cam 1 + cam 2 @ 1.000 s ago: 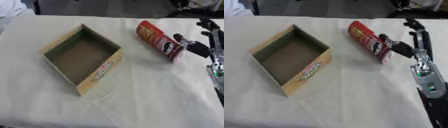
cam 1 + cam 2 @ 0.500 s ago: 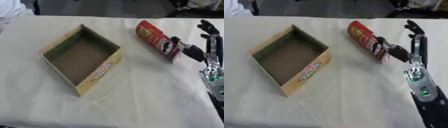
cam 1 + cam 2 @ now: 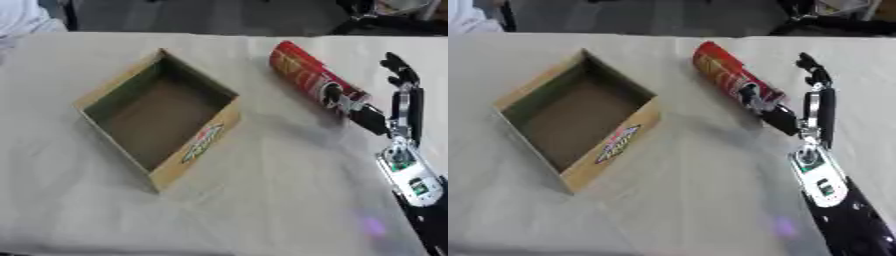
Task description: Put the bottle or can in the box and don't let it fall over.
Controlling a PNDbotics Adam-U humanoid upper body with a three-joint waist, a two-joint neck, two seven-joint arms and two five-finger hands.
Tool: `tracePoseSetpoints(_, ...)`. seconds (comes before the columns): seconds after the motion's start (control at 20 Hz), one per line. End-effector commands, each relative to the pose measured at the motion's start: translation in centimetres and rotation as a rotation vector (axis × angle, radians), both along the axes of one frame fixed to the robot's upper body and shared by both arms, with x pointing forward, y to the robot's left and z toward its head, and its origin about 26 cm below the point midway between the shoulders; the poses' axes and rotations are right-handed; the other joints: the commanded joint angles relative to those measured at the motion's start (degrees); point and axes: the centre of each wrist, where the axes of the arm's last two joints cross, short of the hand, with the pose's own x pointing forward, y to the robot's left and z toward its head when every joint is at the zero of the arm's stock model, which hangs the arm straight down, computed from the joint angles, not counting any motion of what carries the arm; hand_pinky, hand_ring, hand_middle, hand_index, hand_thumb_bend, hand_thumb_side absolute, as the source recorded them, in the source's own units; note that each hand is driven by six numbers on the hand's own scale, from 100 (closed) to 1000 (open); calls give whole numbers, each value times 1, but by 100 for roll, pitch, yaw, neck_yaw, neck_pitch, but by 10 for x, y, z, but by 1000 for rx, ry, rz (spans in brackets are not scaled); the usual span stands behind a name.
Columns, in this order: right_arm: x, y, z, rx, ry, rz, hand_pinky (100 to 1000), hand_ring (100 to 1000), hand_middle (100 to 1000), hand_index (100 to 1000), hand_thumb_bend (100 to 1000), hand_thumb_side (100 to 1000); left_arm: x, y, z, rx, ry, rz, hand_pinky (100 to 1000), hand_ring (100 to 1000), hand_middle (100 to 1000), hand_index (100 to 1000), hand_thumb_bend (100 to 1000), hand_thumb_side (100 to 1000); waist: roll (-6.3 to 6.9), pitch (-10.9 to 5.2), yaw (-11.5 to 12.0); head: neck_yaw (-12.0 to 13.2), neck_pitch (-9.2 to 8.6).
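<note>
A red crisp can (image 3: 308, 77) lies on its side on the cloth-covered table (image 3: 262, 200), to the right of the open cardboard box (image 3: 157, 116) and well apart from it, its far end pointing up and away and its near, lidded end angled toward the robot. The box sits askew, one corner turned toward the camera, a red-and-green label on its near right wall; nothing is inside it, and its brown floor shows bare.

The robot's right hand (image 3: 814, 107) reaches in from the lower right, just right of the can's near end. Its fingers (image 3: 808, 65) point up and away beside the can, their tips bent left toward it, while the thumb (image 3: 779, 120) juts out toward the can's lidded end and appears to touch it; whether it truly makes contact cannot be told. The hand is spread, not curled round anything.

Compared with a second ago, the right hand has moved down a little toward the table, its silver-and-green wrist now further into view, and the thumb is still at the can's near end. The can and the box have kept their places. The left hand shows in neither view.
</note>
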Motion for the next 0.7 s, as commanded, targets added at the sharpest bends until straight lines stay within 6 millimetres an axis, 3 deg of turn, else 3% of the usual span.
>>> tracePoseSetpoints(0.05,6,0,8,-38,-14,22,839,887,761,857,828,477,-1,1,7,16,-20,-2,631,973,727,679,494,583,20,-61,16,-37,-74)
tracePoseSetpoints(0.7,16,-7,21,-106,-33,49,839,883,760,853,801,453,-1,1,7,10,-17,-2,629,974,727,677,486,587,101,59,2,-82,-158)
